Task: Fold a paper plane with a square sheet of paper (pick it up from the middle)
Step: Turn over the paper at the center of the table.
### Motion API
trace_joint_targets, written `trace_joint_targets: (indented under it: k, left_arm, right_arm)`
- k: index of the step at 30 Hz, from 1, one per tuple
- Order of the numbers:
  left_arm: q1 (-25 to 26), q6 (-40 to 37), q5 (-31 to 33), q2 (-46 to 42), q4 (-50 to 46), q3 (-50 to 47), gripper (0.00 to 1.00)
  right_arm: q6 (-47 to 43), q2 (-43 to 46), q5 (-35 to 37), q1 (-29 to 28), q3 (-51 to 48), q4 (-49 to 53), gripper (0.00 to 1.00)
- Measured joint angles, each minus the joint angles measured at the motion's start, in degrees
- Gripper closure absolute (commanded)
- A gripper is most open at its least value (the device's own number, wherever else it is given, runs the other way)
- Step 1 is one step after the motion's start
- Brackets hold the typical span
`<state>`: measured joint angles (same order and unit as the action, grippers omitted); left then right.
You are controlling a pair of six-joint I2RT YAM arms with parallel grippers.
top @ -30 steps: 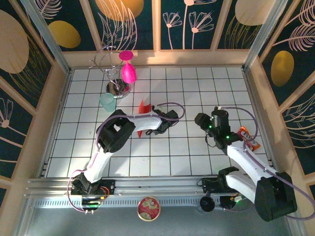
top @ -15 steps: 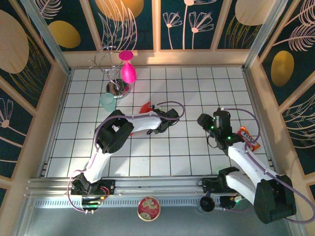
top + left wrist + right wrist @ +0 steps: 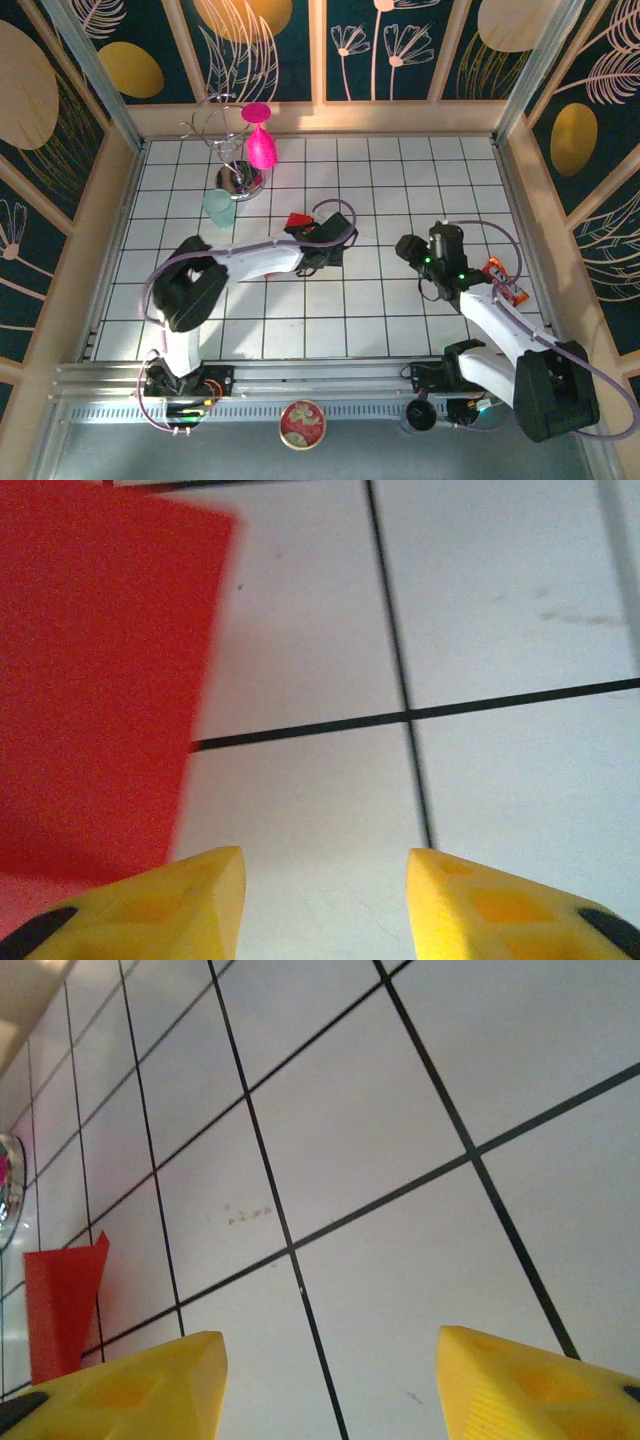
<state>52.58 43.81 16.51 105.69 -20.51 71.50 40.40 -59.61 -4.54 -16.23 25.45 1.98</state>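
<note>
A: Jaws?
B: Your left gripper (image 3: pixel 325 865): jaws apart, bare tiles (image 3: pixel 300 800) between, nothing held. Right gripper (image 3: pixel 330 1345): same, spread and empty.
A: Paper?
B: Red paper (image 3: pixel 297 221) sits on the tiles near the goblet (image 3: pixel 261 148), on its arm side. Your left gripper is just beside the paper. The right is well apart from the goblet.

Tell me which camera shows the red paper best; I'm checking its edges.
Left wrist: the red paper is large and close, one straight edge clear, though cropped. Right wrist shows it small at the left border; top external, a small patch by the left arm.
</note>
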Motion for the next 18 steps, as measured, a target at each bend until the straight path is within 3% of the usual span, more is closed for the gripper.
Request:
trace_joint_targets:
  k: [5, 8, 13, 18]
  left_arm:
    - [-0.8, 2.0, -2.8, -11.3, 5.8, -7.0, 0.45]
    - [-4.1, 3.1, -4.7, -15.4, 9.1, -11.7, 0.43]
    - [-10.2, 4.5, -7.6, -16.5, 12.9, -19.3, 0.42]
    - [-12.1, 4.8, -9.0, -15.3, 14.0, -20.6, 0.42]
  right_arm:
    - [0.0, -2.8, -2.3, -2.8, 0.3, -2.6, 0.4]
    - [0.3, -5.0, -3.3, -5.4, 1.4, -4.4, 0.39]
    - [0.9, -9.3, -4.2, -9.8, 3.7, -7.6, 0.39]
    - [2.2, -12.0, -4.4, -12.1, 4.6, -9.5, 0.39]
